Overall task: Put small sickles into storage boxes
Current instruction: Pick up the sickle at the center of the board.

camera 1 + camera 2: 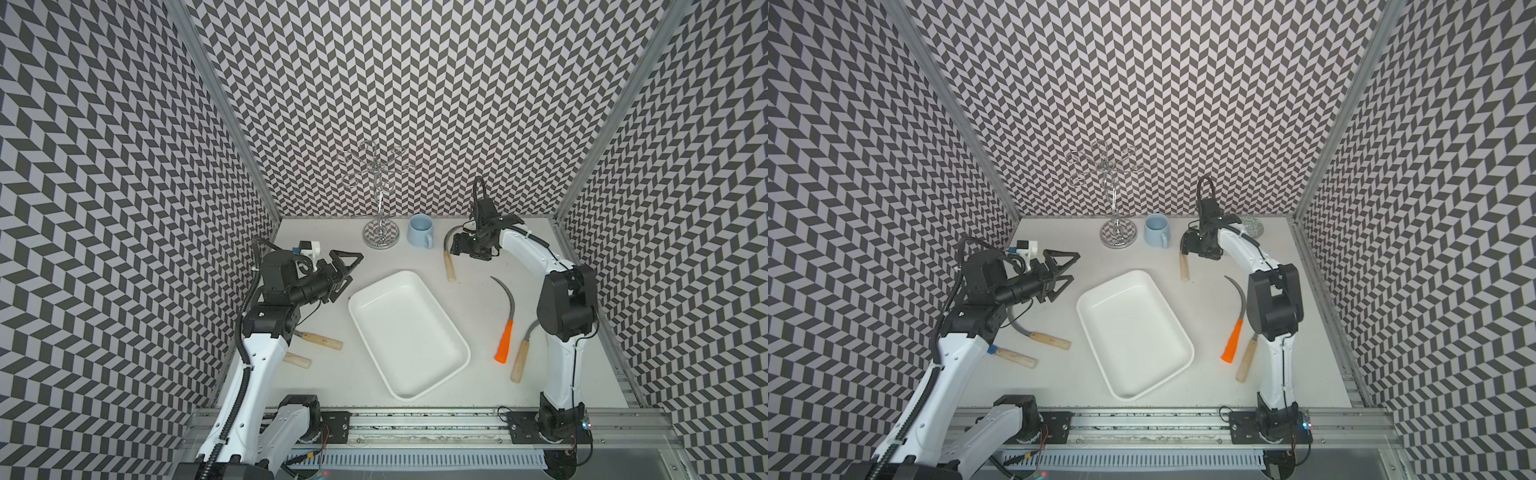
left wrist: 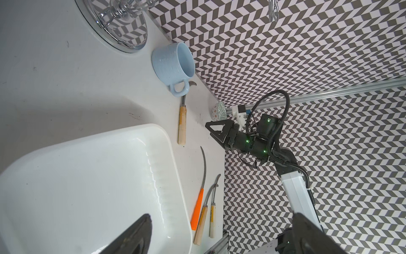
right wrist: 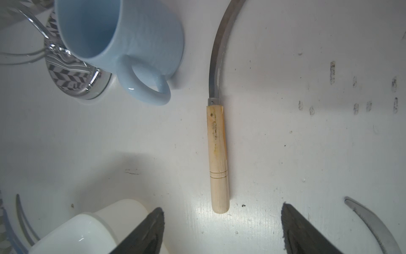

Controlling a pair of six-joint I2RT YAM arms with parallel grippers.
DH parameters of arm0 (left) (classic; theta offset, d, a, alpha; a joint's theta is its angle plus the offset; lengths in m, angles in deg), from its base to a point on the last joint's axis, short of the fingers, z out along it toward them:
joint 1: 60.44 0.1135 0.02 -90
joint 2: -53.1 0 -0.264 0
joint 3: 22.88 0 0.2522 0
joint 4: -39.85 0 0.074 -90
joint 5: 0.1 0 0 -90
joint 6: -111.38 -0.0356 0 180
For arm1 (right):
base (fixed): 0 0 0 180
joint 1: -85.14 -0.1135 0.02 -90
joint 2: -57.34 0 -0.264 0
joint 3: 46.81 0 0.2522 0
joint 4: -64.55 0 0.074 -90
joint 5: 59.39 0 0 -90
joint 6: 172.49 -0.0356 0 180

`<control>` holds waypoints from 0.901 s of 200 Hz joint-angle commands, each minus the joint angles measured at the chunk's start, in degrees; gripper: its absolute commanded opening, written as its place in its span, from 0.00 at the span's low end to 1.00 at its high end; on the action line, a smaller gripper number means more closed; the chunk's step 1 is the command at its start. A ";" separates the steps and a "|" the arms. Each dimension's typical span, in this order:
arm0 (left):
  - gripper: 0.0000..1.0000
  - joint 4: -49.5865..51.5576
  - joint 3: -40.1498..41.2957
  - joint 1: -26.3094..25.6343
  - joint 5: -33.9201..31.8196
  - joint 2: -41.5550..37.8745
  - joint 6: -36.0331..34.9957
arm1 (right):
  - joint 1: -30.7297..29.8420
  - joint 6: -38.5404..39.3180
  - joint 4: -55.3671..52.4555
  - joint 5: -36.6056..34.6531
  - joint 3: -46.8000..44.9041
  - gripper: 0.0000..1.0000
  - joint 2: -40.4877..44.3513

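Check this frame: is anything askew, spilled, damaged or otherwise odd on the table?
Nothing looks spilled or broken. The white tray lies at a diagonal to the edges of the table and is empty. Dark scuff marks dot the table beside the wooden-handled sickle near the mug.

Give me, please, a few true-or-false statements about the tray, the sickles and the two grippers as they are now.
1. The tray holds a sickle. False: it is empty.
2. The orange-handled sickle lies on the table, outside the tray. True.
3. The left gripper is shut on a sickle. False: it is open and holds nothing.
4. The right gripper is open above the wooden-handled sickle beside the blue mug. True.
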 commanded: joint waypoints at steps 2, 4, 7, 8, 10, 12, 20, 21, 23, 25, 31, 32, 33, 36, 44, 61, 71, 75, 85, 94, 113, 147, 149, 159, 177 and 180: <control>0.99 0.27 -2.66 0.77 2.35 1.40 -1.31 | -1.29 2.89 -4.17 -5.61 3.92 0.80 -3.06; 1.00 0.10 -2.76 0.77 2.48 1.48 -1.21 | -1.31 2.96 -4.34 -5.81 4.22 0.80 -3.34; 0.99 -0.14 -2.92 0.82 2.54 1.65 -1.05 | -1.55 3.04 -4.64 -6.18 4.70 0.79 -3.79; 0.99 -0.19 -2.99 0.84 2.64 1.71 -1.03 | -1.54 3.06 -4.71 -6.30 4.85 0.79 -3.93; 1.00 -0.37 -3.04 0.86 2.71 1.91 -0.95 | -1.64 3.18 -4.90 -6.57 5.22 0.78 -4.28; 1.00 -0.50 -3.12 0.86 2.79 2.03 -0.86 | -1.78 3.26 -5.05 -6.73 5.49 0.78 -4.50; 1.00 -0.84 -3.60 0.93 2.98 2.57 -0.55 | -2.04 3.31 -5.60 -7.29 6.64 0.76 -5.68; 1.00 -0.85 -3.64 0.94 2.99 2.61 -0.52 | -2.09 3.28 -5.72 -7.39 6.83 0.76 -5.89; 1.00 -0.93 -3.76 0.95 3.10 2.78 -0.49 | -2.20 3.33 -5.85 -7.42 7.14 0.76 -6.20; 1.00 -0.99 -3.92 0.95 3.17 2.97 -0.41 | -2.31 3.29 -6.02 -7.49 7.47 0.76 -6.52; 1.00 -1.19 -4.16 0.95 3.30 3.24 -0.40 | -2.40 3.25 -6.54 -7.42 8.44 0.74 -7.44; 0.99 -1.25 -4.18 0.95 3.37 3.30 -0.35 | -2.45 3.25 -6.63 -7.41 8.65 0.74 -7.56; 0.99 -1.28 -4.24 0.95 3.36 3.37 -0.33 | -2.47 3.21 -6.72 -7.45 8.80 0.74 -7.75; 1.00 -1.42 -4.41 0.95 3.43 3.55 -0.22 | -2.60 3.15 -7.00 -7.48 9.25 0.73 -8.17; 1.00 -1.60 -4.55 0.95 3.57 3.88 0.06 | -2.73 2.82 -7.50 -7.73 10.39 0.72 -9.33; 1.00 -2.20 -4.65 0.91 3.93 4.16 0.74 | -3.02 2.21 -8.09 -7.77 12.17 0.65 -11.36; 1.00 -2.52 -4.43 0.94 4.20 4.15 0.92 | -3.19 1.70 -8.38 -7.83 13.14 0.59 -12.49; 0.99 -2.60 -4.32 0.88 4.34 4.21 1.00 | -3.24 1.60 -8.47 -7.92 13.50 0.58 -12.97; 0.99 -2.78 -3.91 0.86 4.54 4.08 1.01 | -3.45 1.16 -8.86 -7.92 14.55 0.57 -14.16; 0.99 -2.95 -3.48 0.86 4.80 4.00 1.22 | -3.72 0.77 -9.15 -7.87 15.57 0.56 -15.23; 1.00 -3.50 -2.71 0.78 5.31 3.73 1.64 | -4.35 0.16 -9.69 -7.87 17.65 0.54 -17.51; 1.00 -4.12 -1.51 0.71 5.69 3.18 1.75 | -5.37 -1.14 -10.62 -8.64 20.87 0.49 -21.13; 0.99 -4.23 -1.44 0.71 5.64 3.12 1.77 | -5.45 -1.23 -10.62 -8.74 21.02 0.48 -21.30; 0.99 -4.76 -0.99 0.70 5.85 3.03 2.08 | -5.61 -1.55 -10.99 -9.31 21.70 0.43 -22.10; 1.00 -5.85 -0.31 0.70 6.23 2.83 2.62 | -5.66 -2.06 -11.54 -10.55 22.41 0.36 -23.20; 0.99 -6.03 -0.16 0.73 6.38 2.75 2.74 | -5.68 -2.16 -11.65 -10.76 22.44 0.35 -23.30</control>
